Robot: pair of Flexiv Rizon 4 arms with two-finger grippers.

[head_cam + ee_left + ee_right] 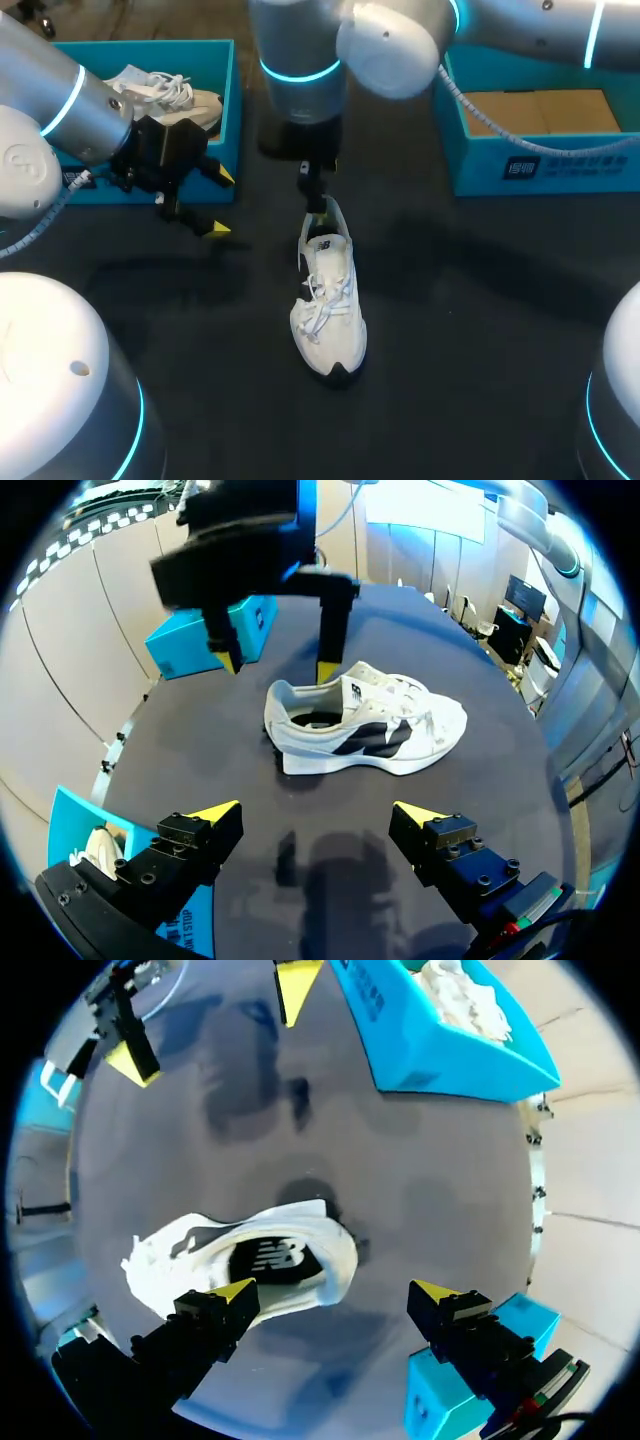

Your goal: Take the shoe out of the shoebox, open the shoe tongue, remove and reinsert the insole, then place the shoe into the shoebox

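A white shoe (328, 300) lies upright mid-table, toe toward the near edge and heel away. My right gripper (318, 190) hangs open just over the heel. In the right wrist view its fingers (335, 1290) straddle the heel collar (335, 1255): one tip is above the insole opening, the other outside the heel, neither pressing. My left gripper (220, 200) stands open to the shoe's left, in front of the left shoebox. In the left wrist view the left gripper (315, 815) faces the shoe's side (360, 725) from a distance, with nothing between its fingers.
A teal shoebox (228, 110) at the back left holds a second white shoe (165, 95). Another teal box (540, 165) with a cardboard-coloured inside stands at the back right. Dark tabletop surrounds the shoe on all sides.
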